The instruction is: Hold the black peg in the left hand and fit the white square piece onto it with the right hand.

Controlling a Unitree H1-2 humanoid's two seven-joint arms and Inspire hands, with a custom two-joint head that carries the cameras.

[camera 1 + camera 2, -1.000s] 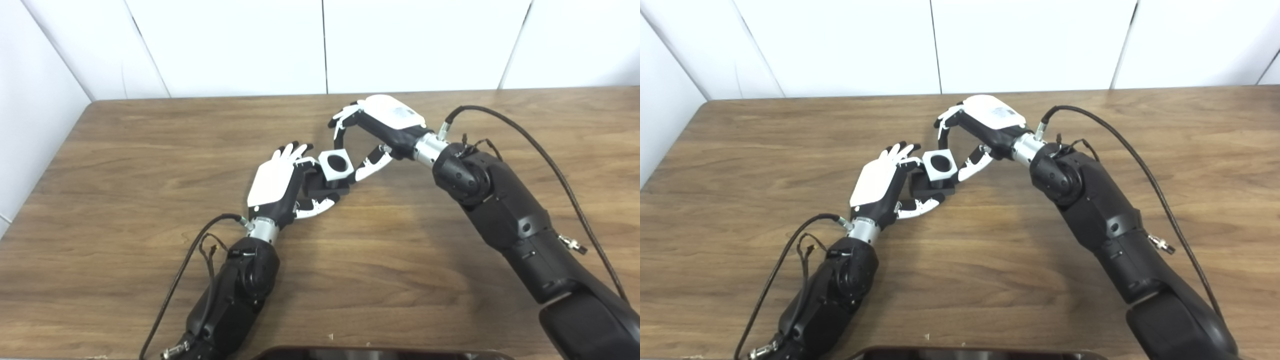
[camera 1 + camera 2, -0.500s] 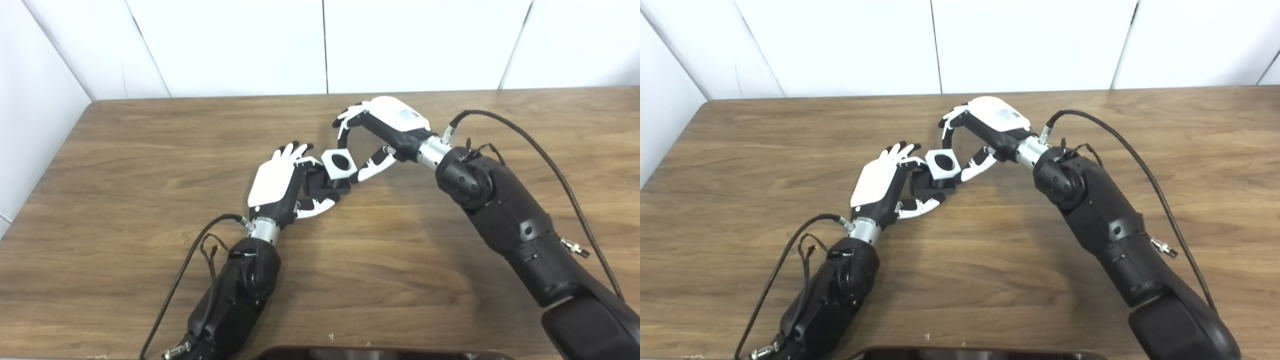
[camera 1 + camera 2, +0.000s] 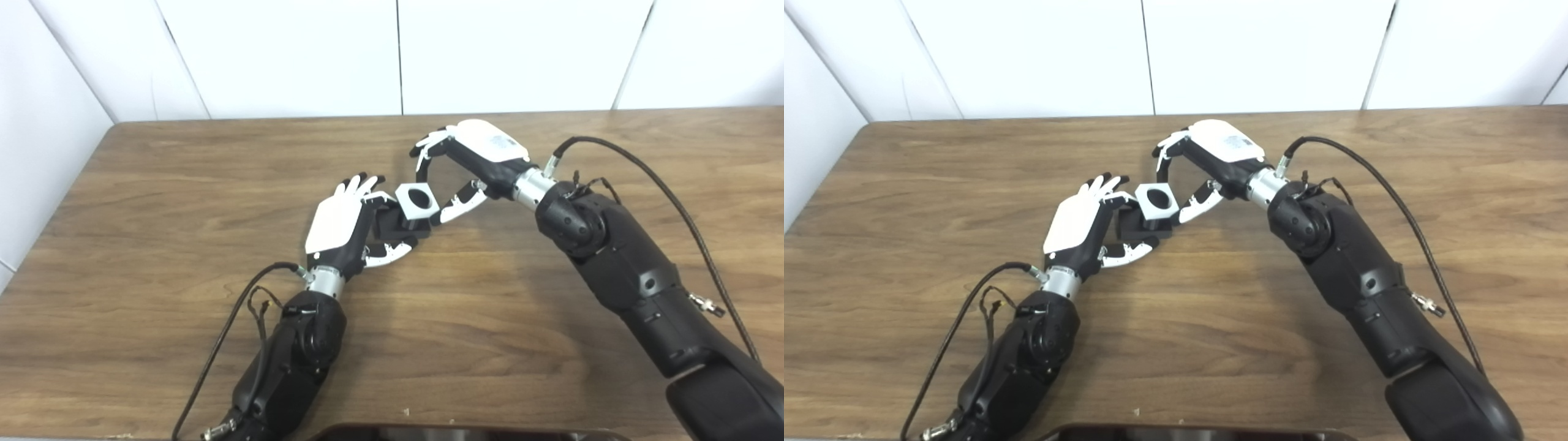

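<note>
My left hand [image 3: 340, 224] is at the table's middle, palm facing right, and holds the black peg [image 3: 399, 229] by its square base between thumb and fingers. The white square piece [image 3: 417, 201], with a round hole, sits on top of the peg, turned a little askew to the base. My right hand [image 3: 474, 160] is just right of and behind it, index finger and thumb holding the piece by its edges. Its thumb tip [image 3: 442, 214] is at the piece's right edge. The peg's shaft shows partly below the piece.
The wooden table [image 3: 153, 202] is bordered by white walls at the back and left. Black cables run from both wrists [image 3: 1366, 165]. A dark object's edge [image 3: 465, 432] shows at the bottom middle.
My right hand has drawn back a little to the right. The white piece has turned slightly on the peg. My left hand has stayed still. The camera has shifted slightly.
</note>
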